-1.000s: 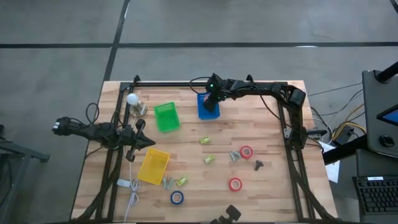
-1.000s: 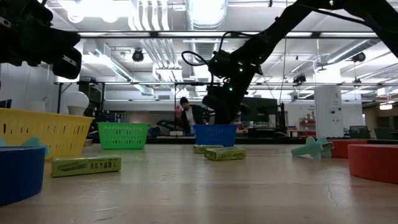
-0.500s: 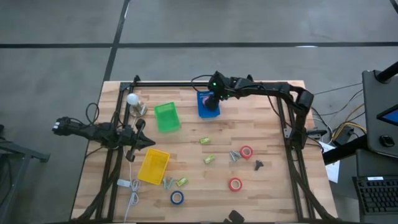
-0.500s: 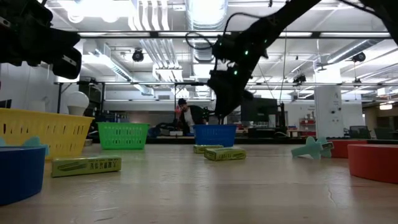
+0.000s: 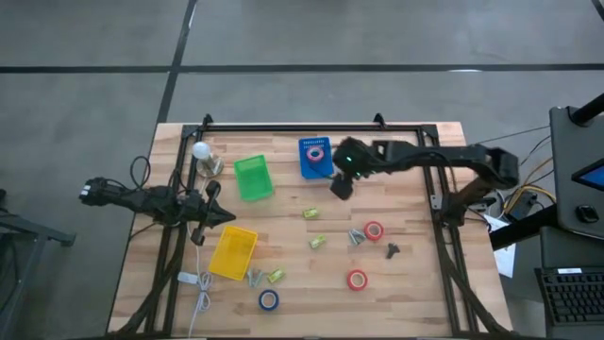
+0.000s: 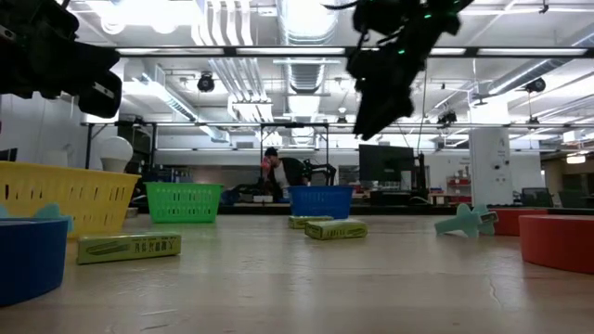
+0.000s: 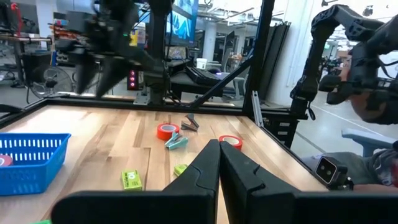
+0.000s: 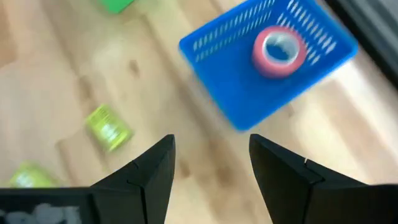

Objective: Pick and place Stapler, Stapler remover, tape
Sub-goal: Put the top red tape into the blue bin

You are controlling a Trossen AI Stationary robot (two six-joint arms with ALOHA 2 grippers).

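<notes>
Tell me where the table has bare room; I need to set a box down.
Bare wood lies between the yellow bin and the green boxes, and along the table's right edge. Around the red tapes and removers it is crowded.

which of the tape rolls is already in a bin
The red tape roll lying in the blue bin at the table's far edge. The other two red rolls and the blue roll lie on the bare table.
</notes>
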